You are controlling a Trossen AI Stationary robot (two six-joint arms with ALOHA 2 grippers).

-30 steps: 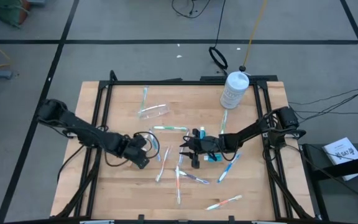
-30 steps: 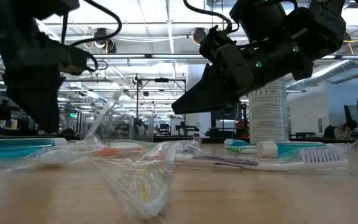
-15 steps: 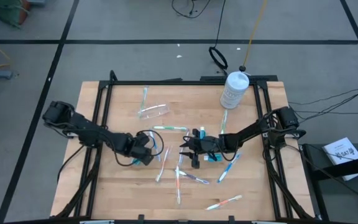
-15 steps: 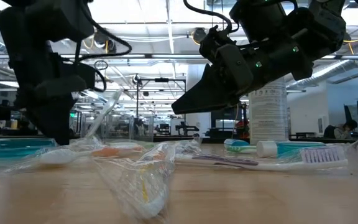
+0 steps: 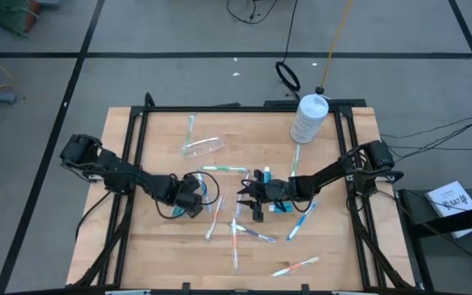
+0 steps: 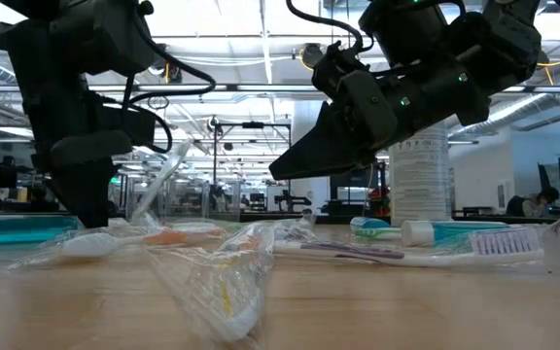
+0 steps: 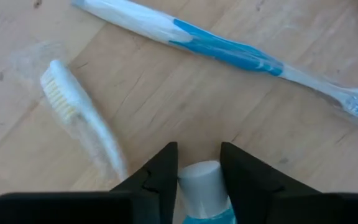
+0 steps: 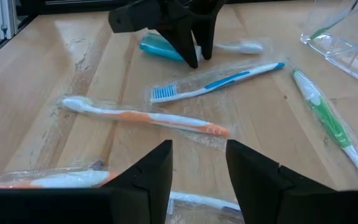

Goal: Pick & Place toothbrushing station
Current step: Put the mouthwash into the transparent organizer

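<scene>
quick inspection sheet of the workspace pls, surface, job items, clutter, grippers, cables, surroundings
surface: wooden table, scattered all over with items.
job's things: teal toothpaste tube between the left gripper's fingers; blue toothbrush and white toothbrush lie beside it; orange toothbrush and green toothbrush ahead of the right gripper; clear cup lying on its side.
clutter: large white bottle at the far edge.
grippers: left gripper down at the table, astride the tube's cap; right gripper open, empty, above the table.
cables: black loop on the floor beyond the table.
surroundings: grey floor, paper sheet to the right.
</scene>
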